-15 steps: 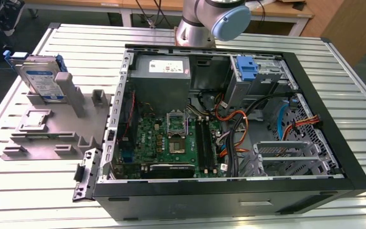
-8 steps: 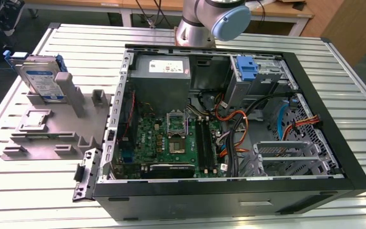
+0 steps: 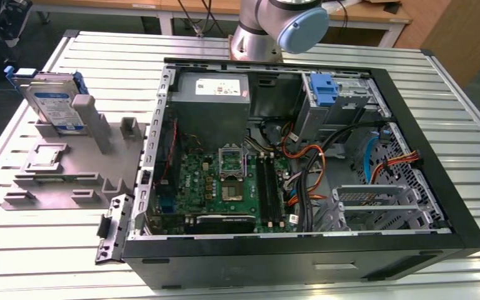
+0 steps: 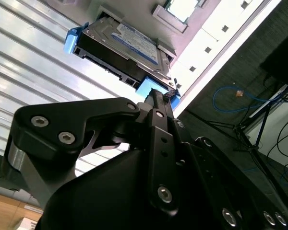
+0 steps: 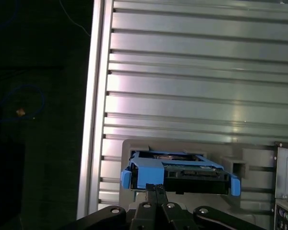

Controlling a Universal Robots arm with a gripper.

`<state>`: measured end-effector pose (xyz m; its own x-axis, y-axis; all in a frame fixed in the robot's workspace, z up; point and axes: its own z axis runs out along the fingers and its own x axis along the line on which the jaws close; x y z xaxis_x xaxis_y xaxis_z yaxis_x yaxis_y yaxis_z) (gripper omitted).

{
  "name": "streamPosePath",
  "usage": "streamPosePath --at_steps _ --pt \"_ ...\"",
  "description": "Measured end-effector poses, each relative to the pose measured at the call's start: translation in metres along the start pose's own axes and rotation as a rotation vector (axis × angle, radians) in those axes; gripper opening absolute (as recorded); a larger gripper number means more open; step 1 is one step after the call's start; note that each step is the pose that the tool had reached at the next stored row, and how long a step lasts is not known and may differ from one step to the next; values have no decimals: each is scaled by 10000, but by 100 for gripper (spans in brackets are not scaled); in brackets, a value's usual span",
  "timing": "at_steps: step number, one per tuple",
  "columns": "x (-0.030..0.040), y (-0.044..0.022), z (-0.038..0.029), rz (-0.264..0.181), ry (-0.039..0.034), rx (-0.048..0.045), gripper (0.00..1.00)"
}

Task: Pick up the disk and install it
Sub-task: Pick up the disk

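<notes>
Near the counter's point(image 3: 98, 50) far corner on the exterior view's left, one disk point(image 3: 57, 103) stands on edge in one grey holder point(image 3: 65, 169), with bare slats running out to the edges. One open computer case point(image 3: 465, 237) sits just beside the holder. In the first wrist view the tool point(image 5: 156, 188) has its fingers together, tips close to the disk's blue frame.

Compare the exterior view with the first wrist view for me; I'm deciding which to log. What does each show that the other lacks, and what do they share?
Exterior view: the open computer case with its motherboard, and the arm's base beyond it. First wrist view: the gripper, shut on nothing, and the dark floor beside the table. Shared: the disk standing on edge in its grey holder on the slatted metal table.
</notes>
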<state>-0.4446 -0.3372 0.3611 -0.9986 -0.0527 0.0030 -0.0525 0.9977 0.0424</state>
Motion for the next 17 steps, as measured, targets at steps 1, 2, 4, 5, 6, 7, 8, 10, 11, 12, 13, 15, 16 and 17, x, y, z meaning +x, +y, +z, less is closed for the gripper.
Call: streamPosePath --at_steps 1,2,4,5,6,7,8,10,11,12,13,15,16,17 --pt "0 0 0 -35 2 0 10" --pt "0 0 0 -71 4 0 10" --pt "0 0 0 -141 6 0 10" --pt "0 0 0 -177 9 1 10" --pt "0 0 0 -210 9 0 10" --pt "0 0 0 -243 11 1 10" --pt "0 0 0 -277 12 1 10" --pt "0 0 0 -347 15 1 10" --pt "0 0 0 -381 17 1 10" --pt "0 0 0 -416 18 1 10" --pt "0 0 0 -448 19 1 10" --pt "0 0 0 -510 22 1 10" --pt "0 0 0 -539 23 1 10" --pt "0 0 0 -570 25 2 10"
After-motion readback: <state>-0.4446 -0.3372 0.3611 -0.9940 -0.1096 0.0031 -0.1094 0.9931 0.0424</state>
